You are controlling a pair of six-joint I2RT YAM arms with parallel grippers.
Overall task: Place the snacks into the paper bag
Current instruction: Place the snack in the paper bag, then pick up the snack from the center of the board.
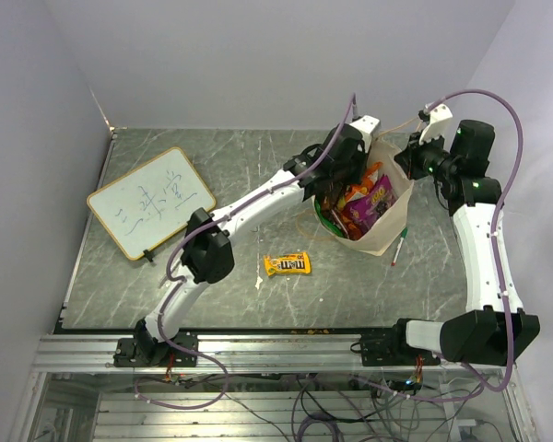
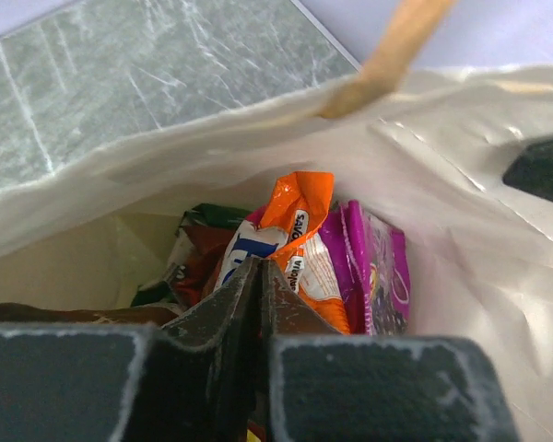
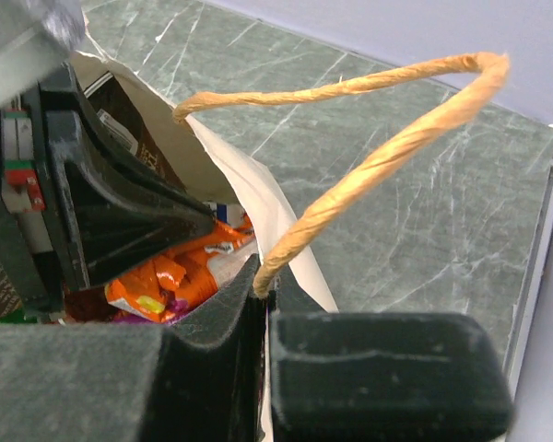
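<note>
The counter (image 1: 258, 166) carries the paper bag (image 1: 392, 226) towards its far right side, with both arms crowded at the bag's mouth. The biggest risk is the bag itself. The right jaws are clamped tight on its rim, just at the foot of a twisted handle (image 3: 387, 158), so a sideways pull from that arm could tear the paper, or tip the bag and spill what is in it. The left arm (image 1: 258, 198) reaches down through the mouth. Its jaws stand all but closed, tips meeting, with nothing that I can make out between them. If they rise without clearing the rim, I judge they could snag the paper wall. They could also drag out the orange packet (image 2: 300, 212) or the purple pouch (image 2: 378, 267), which stand on end right below the tips. Most snacks are in the bag, but the yellow M&M's packet (image 1: 287, 264) lies alone on the counter, apart from the bag, so the job is not finished. The smallest hazard is the marker (image 1: 398, 249) lying just beside the bag's foot, which could be knocked or picked up by mistake
</note>
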